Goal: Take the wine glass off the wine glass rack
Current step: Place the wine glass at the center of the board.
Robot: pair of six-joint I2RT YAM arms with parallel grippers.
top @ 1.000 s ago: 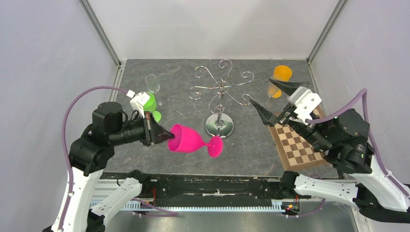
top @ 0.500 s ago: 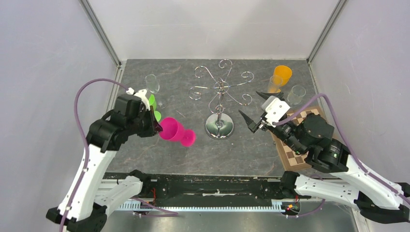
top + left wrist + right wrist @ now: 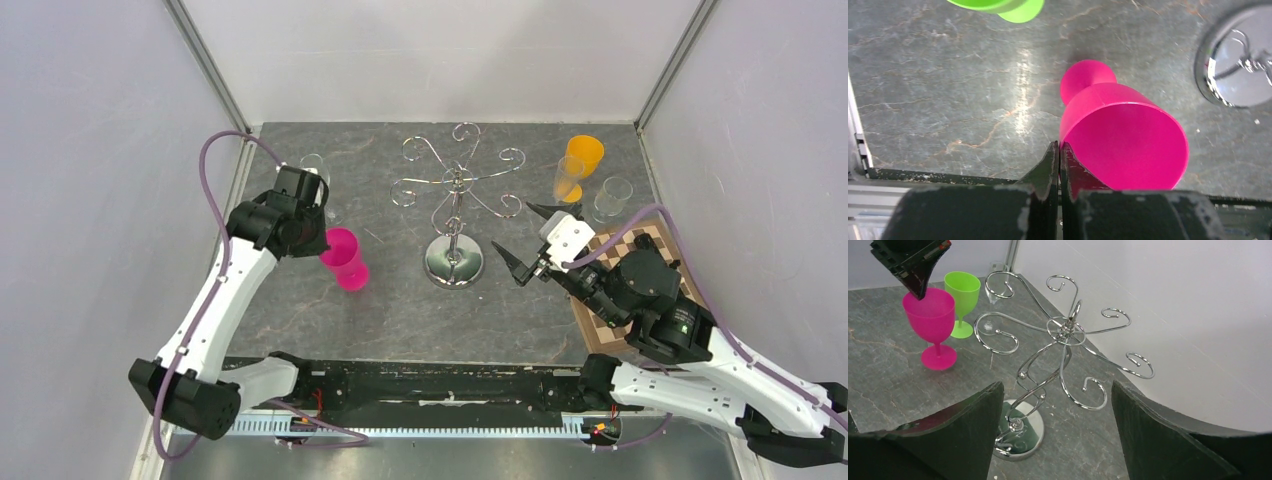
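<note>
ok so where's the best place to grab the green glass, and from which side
Probably the green glass by its rim, from straight above, with one of the jaws inside the bowl. It stands upright with its mouth open, and the pink glass stands close beside it, crowding the stem.

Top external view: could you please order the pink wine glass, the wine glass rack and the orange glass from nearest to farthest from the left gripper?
1. Pink wine glass, rim pinched in the fingers of the left gripper, on the left side.
2. Wine glass rack, in the middle.
3. Orange glass, at the back right.
</note>
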